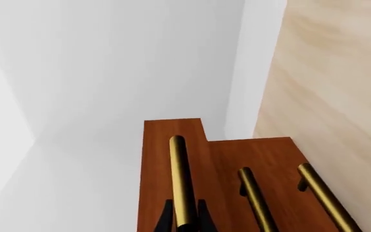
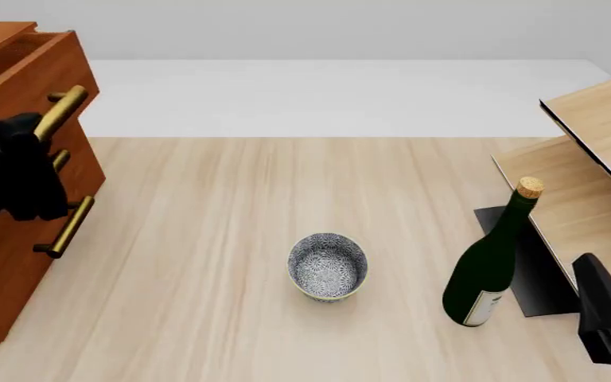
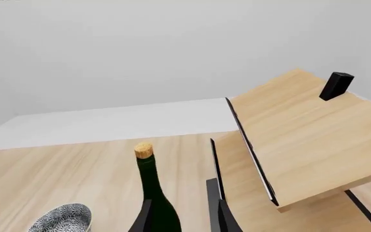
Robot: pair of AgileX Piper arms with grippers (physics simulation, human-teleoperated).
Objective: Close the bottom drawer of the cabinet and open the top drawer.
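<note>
The cabinet (image 2: 13, 239) shows three brass handles (left hand (image 1: 184, 220) clamped on the top drawer's (image 2: 29, 72)).

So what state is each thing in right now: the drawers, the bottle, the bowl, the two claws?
top drawer: pulled partly out
bottom drawer: closed
wine bottle: upright, corked
bowl: upright, empty
left gripper: fingers around the top drawer's handle
right gripper: open, right of the bottle

The cabinet (image 2: 9, 239) stands at the counter's (image 2: 210, 239) left edge, top drawer (image 2: 29, 72) pulled out; a bowl (image 2: 328, 267) mid-counter — bottle (image 2: 492, 267) right, beside the right-edge shelf (image 2: 592, 159).
</note>
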